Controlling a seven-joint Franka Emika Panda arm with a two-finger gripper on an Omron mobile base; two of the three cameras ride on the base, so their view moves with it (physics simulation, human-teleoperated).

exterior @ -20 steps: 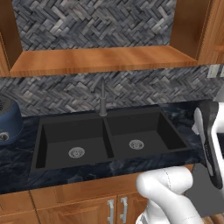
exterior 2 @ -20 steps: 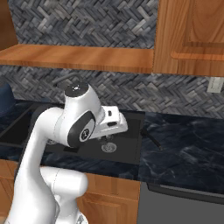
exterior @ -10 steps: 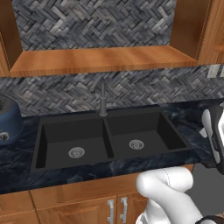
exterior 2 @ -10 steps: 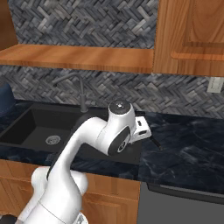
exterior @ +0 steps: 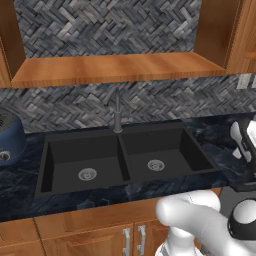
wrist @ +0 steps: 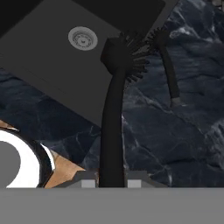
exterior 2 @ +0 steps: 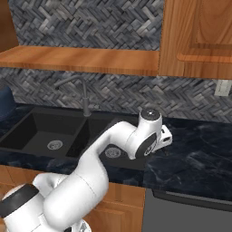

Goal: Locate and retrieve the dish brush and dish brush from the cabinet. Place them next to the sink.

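In the hand view my gripper (wrist: pixel 111 177) is shut on the long black handle of a dish brush (wrist: pixel 114 109), whose bristly head hangs over the corner of the black sink (wrist: pixel 52 57). A second dish brush (wrist: pixel 168 65) lies flat on the dark marble counter just beyond it, right of the basin. From the right base view the hand hovers low over the counter at the right rim of the sink (exterior 2: pixel 45 131). The open wooden cabinet (exterior: pixel 120 67) above the sink (exterior: pixel 120 160) has a bare shelf board.
A slim grey faucet (exterior: pixel 117 112) stands behind the basins. A round navy-blue appliance (exterior: pixel 7 137) sits on the counter at far left. Dark marble counter (exterior 2: pixel 195 158) stretches to the right, with a wall outlet (exterior 2: pixel 222 87) above it. Closed upper cabinet doors (exterior 2: pixel 199 36) hang at right.
The arm has swung to the right, from over the sink to over the counter beside its right rim, lowering with the brush still in the gripper.
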